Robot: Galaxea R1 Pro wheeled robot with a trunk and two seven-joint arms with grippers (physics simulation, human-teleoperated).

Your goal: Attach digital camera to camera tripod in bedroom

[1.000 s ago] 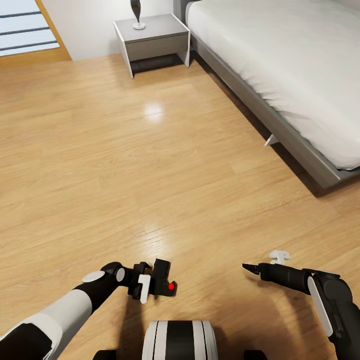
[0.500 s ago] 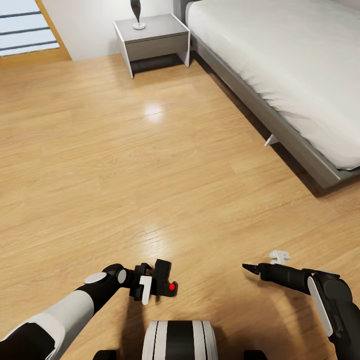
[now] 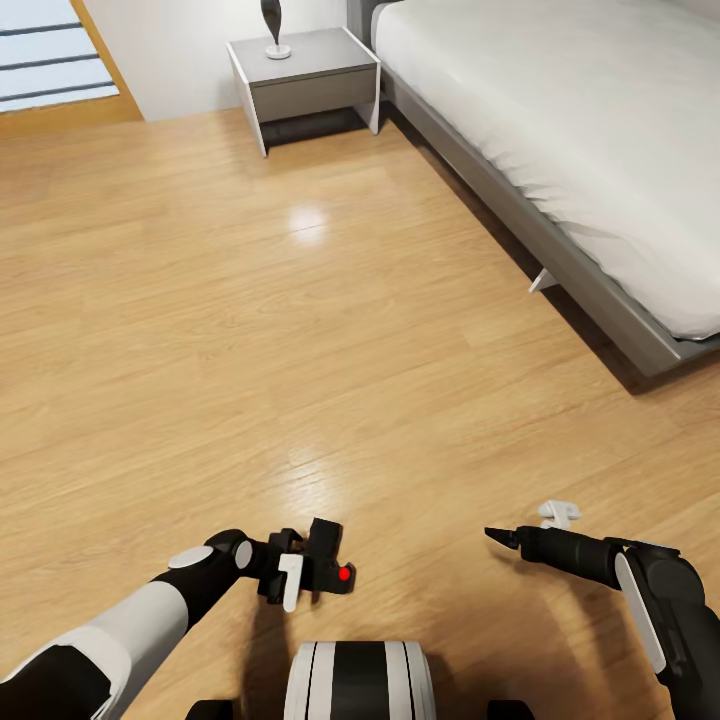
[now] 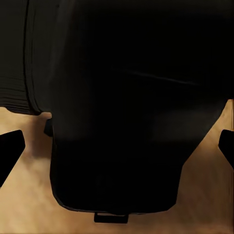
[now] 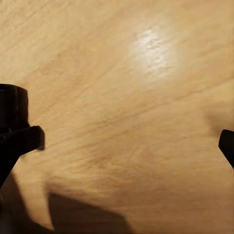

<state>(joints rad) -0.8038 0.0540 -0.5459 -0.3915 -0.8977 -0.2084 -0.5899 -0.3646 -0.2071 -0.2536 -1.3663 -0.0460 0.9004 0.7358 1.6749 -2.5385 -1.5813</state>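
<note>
The digital camera (image 3: 325, 562), a small black body with a red dot, hangs low over the wood floor just ahead of my base. My left gripper (image 3: 300, 570) is shut on it. In the left wrist view the camera (image 4: 122, 97) bulks dark between the two fingertips (image 4: 9, 151). My right gripper (image 3: 500, 538) hovers over bare floor to the right, open; its fingertips (image 5: 17, 141) stand wide apart with nothing between them. The camera tripod is out of view.
This is the bedroom: a grey-framed bed (image 3: 520, 215) with a white mattress runs along the right. A grey nightstand (image 3: 305, 85) with a dark ornament stands at the far wall. An oak door (image 3: 50, 60) is at the far left. Wood floor (image 3: 300, 330) stretches ahead.
My left forearm has sunk very slightly while the camera stays held. The right arm and the view have not moved.
</note>
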